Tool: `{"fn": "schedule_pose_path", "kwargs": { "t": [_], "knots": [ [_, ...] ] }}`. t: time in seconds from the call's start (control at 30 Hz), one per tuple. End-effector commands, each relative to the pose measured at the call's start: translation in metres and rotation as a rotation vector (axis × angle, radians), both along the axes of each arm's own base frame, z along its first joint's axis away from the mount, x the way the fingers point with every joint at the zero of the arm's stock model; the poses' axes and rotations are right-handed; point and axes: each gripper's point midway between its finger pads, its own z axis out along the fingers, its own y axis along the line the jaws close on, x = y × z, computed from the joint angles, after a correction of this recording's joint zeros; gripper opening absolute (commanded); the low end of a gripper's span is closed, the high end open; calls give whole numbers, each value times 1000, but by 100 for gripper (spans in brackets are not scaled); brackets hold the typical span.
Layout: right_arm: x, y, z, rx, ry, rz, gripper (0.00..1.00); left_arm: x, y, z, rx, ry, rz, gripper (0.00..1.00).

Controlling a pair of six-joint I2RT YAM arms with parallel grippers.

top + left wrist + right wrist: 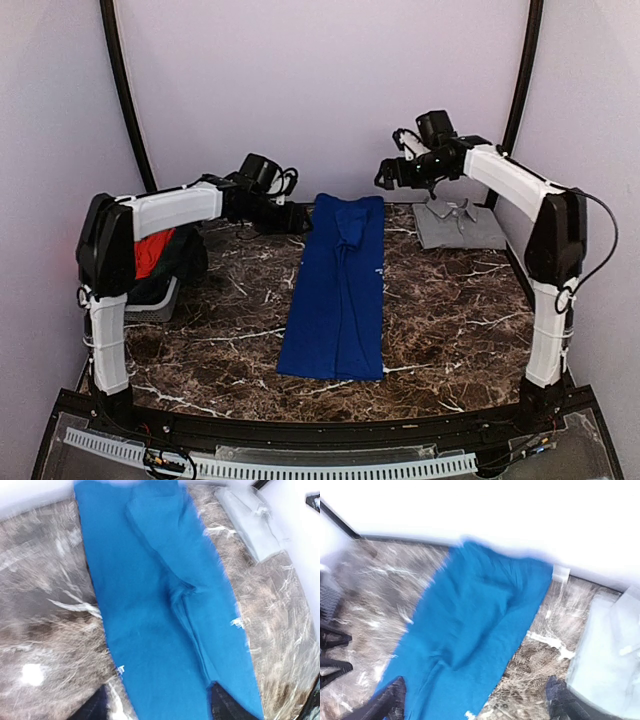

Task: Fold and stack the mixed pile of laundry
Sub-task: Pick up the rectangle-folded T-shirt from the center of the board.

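We see the royal-blue trousers (335, 290) lying as a long folded strip down the middle of the table (450, 320). Our left gripper (160, 707) and right gripper (477, 702) hover near its far end, fingers spread, pinching nothing. A grey shirt (460, 228) lies far right

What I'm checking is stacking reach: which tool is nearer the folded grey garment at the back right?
Right. The right tool hovers just left of the grey garment; the left tool is across the blue cloth, at its far left corner.
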Motion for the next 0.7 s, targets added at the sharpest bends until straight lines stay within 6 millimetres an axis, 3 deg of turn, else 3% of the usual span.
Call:
{"fn": "schedule_pose_path", "kwargs": {
  "t": [0.0,0.03,0.07,0.17,0.3,0.33,0.37,0.43,0.53,0.67],
  "knots": [
    [-36,-15,112,161,-190,-29,98,-22,35,116,-56,-268,54,83],
    [-50,-14,119,208,-187,-1,99,-30,46,122,-50,-273,85,93],
    [-63,-14,126,251,-177,17,99,-40,54,127,-60,-263,107,98],
    [-110,-4,120,373,-50,93,99,-68,62,120,-51,-188,72,99],
    [-175,6,73,430,143,140,98,-122,67,88,-92,-13,14,99],
    [-192,8,64,428,167,147,97,-145,71,73,-103,23,-8,98],
    [-209,10,51,426,195,154,95,-152,72,70,-126,33,1,96],
    [-240,12,26,435,268,163,90,-182,78,52,-155,85,1,89],
    [-276,3,-18,423,411,104,84,-229,83,16,-145,190,-11,71],
    [-318,-1,-66,411,546,67,77,-271,75,-22,-135,314,-29,52]
  ]
}}
